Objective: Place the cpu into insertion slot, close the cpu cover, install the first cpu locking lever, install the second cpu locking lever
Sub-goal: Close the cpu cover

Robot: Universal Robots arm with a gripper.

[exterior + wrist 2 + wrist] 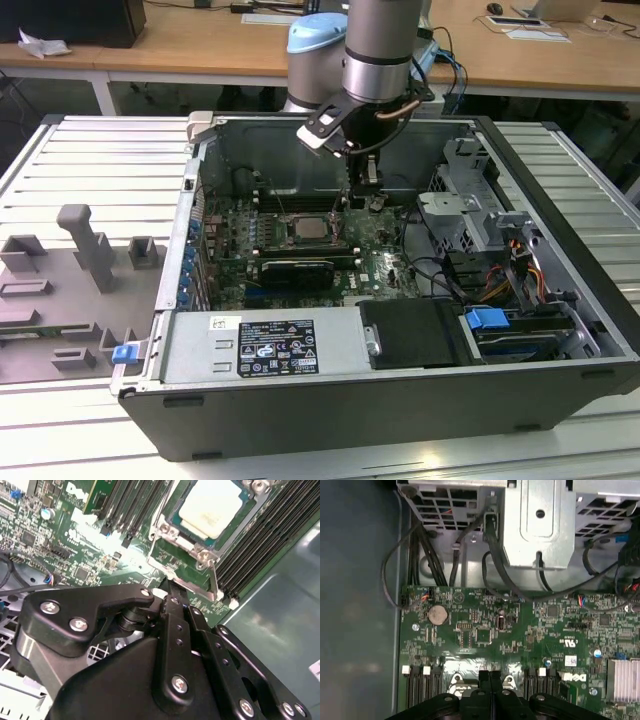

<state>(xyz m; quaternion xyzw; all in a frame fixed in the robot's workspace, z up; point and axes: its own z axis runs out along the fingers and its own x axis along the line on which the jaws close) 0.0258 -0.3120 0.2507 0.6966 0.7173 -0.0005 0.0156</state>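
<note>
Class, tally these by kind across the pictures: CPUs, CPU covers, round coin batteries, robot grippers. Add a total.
cpu: 1
cpu cover: 1
coin battery: 1
gripper: 1
Total: 4

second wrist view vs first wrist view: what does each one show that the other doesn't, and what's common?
Second wrist view: the cpu, framed by the cover.
First wrist view: coin battery, drive cage, cables, heatsink.
Both wrist views: the gripper, low over the green board, and memory slots.
</note>
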